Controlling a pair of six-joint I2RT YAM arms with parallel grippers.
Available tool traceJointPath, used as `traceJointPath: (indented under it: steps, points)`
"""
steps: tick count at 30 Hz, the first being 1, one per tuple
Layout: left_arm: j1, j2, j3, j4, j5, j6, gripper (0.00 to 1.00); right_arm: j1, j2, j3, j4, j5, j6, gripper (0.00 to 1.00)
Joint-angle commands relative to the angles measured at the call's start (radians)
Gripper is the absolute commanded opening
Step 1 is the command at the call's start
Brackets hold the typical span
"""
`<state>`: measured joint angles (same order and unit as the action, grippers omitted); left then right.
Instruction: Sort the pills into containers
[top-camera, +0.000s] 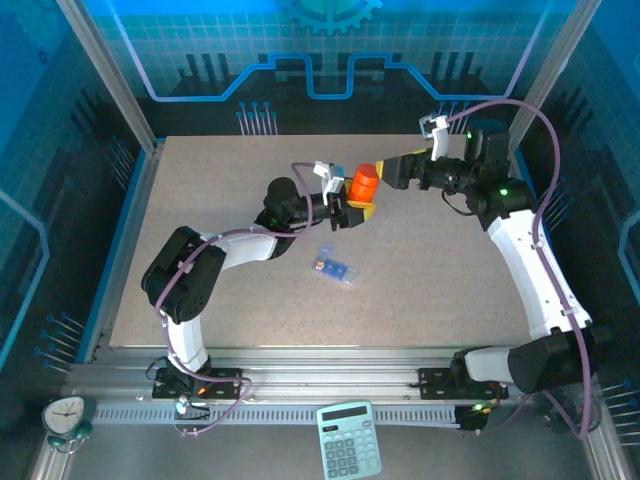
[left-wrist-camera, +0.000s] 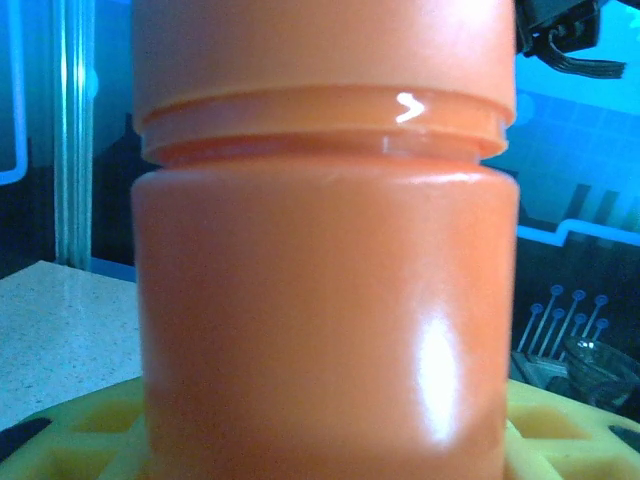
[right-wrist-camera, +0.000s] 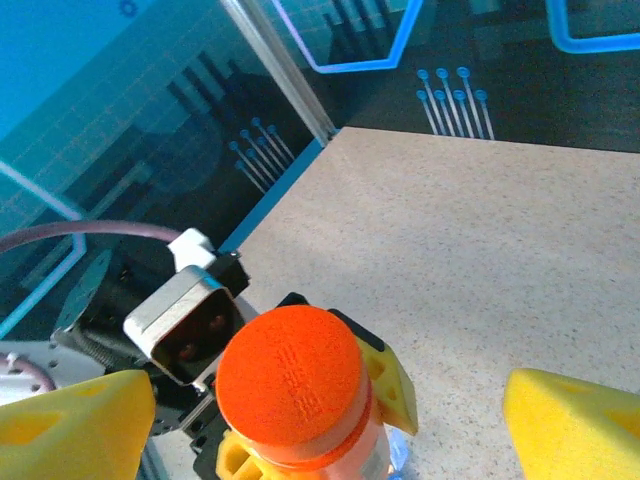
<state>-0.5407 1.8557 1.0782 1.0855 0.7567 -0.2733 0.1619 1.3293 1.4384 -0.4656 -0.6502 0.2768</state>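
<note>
An orange bottle (top-camera: 364, 183) with a round orange cap (right-wrist-camera: 290, 385) is held upright above the table, and my left gripper (top-camera: 353, 206) is shut on its body. Its yellow fingers (left-wrist-camera: 70, 420) press the bottle's sides (left-wrist-camera: 325, 300). My right gripper (top-camera: 388, 172) hovers by the cap, open; its yellow fingertips (right-wrist-camera: 75, 425) stand wide apart on either side of the cap without touching it. The containers, a small blue-tinted pill box (top-camera: 335, 268), lie flat on the table in front of the bottle. The pills are hidden.
The speckled table (top-camera: 220, 180) is bounded by blue-lit panels with metal posts (top-camera: 110, 75) at the back corners. A calculator (top-camera: 349, 440) and a small clock (top-camera: 65, 415) sit off the table at the near edge.
</note>
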Motion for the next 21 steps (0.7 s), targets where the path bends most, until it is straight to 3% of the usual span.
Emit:
traceJointPath:
  steps: [1, 14, 21]
  points:
    - [0.005, -0.022, 0.047, 0.035, 0.093, -0.05, 0.1, -0.007, 0.038, 0.06, -0.092, -0.128, -0.12, 0.91]
    - [0.004, -0.009, 0.074, 0.02, 0.142, -0.08, 0.1, 0.073, 0.134, 0.159, -0.234, -0.096, -0.218, 0.88]
    - [0.004, -0.004, 0.076, 0.022, 0.145, -0.085, 0.1, 0.074, 0.136, 0.148, -0.221, -0.083, -0.206, 0.73]
